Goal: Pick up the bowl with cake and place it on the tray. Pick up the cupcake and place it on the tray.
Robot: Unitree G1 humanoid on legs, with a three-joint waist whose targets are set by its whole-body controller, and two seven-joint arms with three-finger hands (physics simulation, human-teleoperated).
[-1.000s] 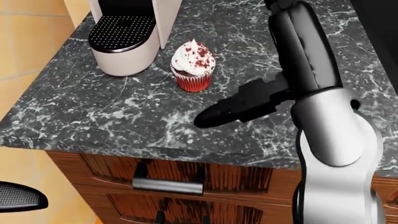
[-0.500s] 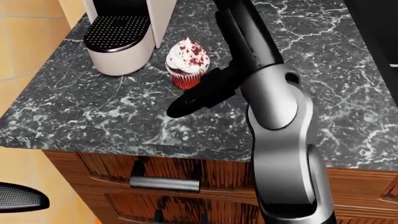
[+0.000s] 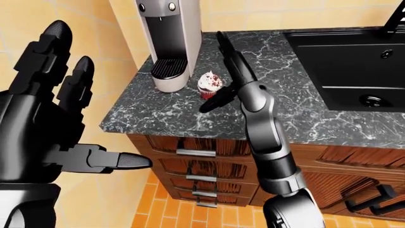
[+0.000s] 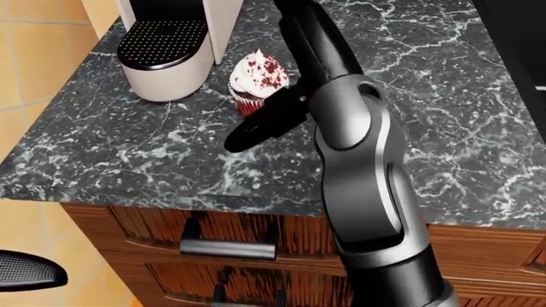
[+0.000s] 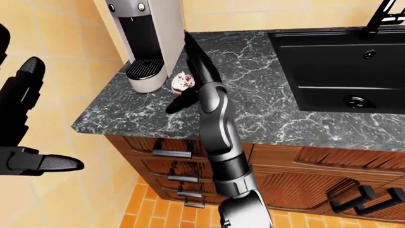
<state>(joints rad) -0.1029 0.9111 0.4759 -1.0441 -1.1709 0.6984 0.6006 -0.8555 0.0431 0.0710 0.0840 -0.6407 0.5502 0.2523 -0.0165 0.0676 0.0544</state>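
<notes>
A red-velvet cupcake with white frosting stands on the dark marble counter, just right of the coffee machine. My right arm reaches across the counter from the bottom of the head view. My right hand rests against the cupcake's right and lower side. One black finger stretches out toward the lower left, not curled round the cupcake; the other fingers point up and away past the cupcake's right side. My left hand is raised at the far left of the left-eye view, fingers spread and empty. No bowl with cake or tray shows in any view.
A white coffee machine stands at the counter's left end. A black sink is set in on the right, with a faucet above it. Wooden drawers with metal handles run under the counter's edge. Orange tiles cover the floor.
My right arm has swung left across the head view. Its hand moved from below and right of the cupcake up against the cupcake's side.
</notes>
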